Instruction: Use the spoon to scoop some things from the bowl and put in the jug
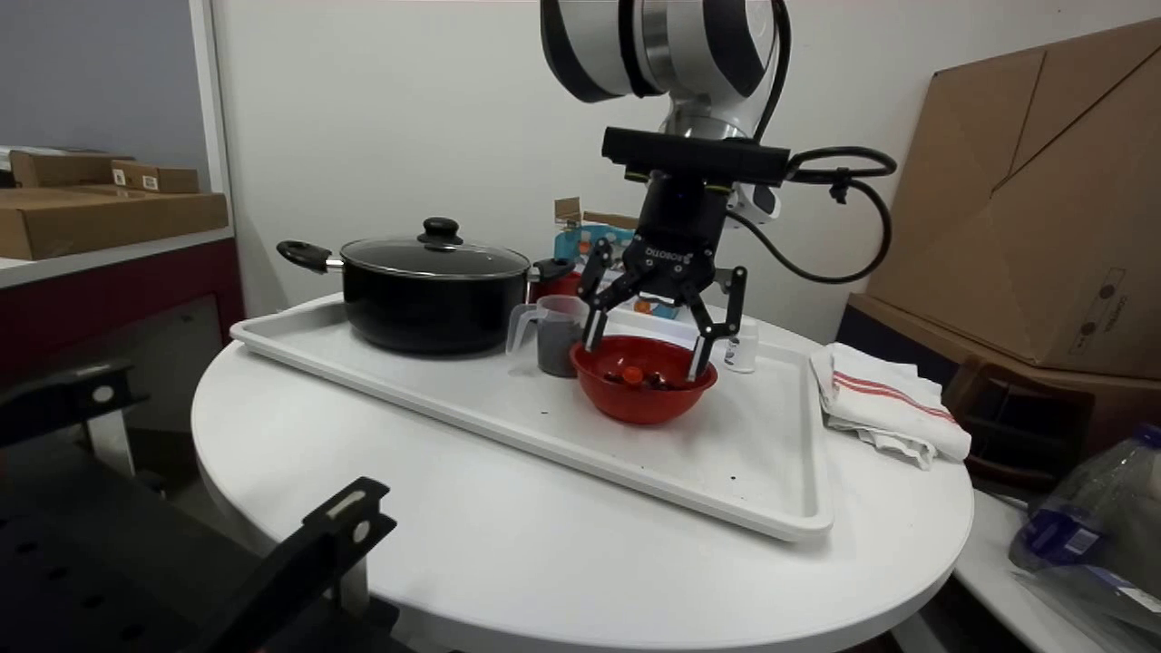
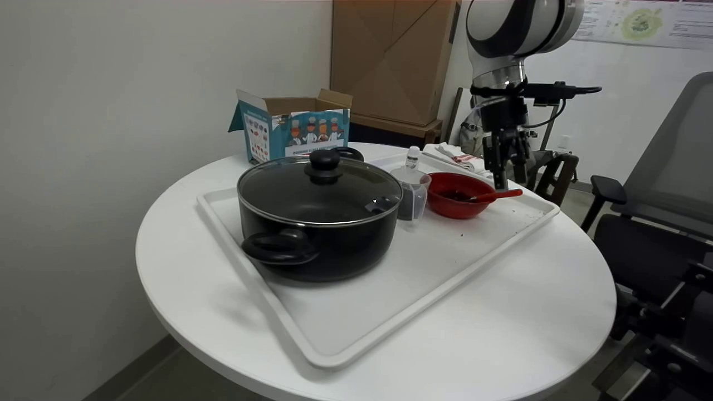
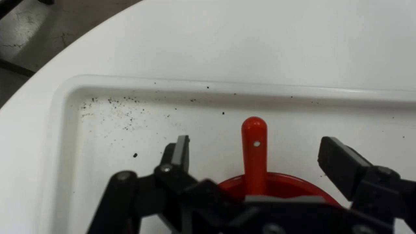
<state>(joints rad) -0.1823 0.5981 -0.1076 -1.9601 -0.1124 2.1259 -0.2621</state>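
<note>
The claw (image 1: 645, 348) is spread wide, its fingers left and right of the spoon (image 3: 254, 156) and apart from it; whether they touch the bowl (image 1: 639, 405), I cannot tell. The spoon's handle juts past the bowl's rim. In both exterior views the jug (image 1: 557, 340) stands left of the bowl.

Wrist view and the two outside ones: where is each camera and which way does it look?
An exterior view: beside the round table, facing across the tray to the wall; arm and gripper show.
An exterior view: nearest the lidded pot, facing past it to the red bowl; arm and gripper show.
Wrist view: on the arm, looking down at the spoon; only the gripper shows.
Both exterior views share the lidded pot, red bowl and jug.
</note>
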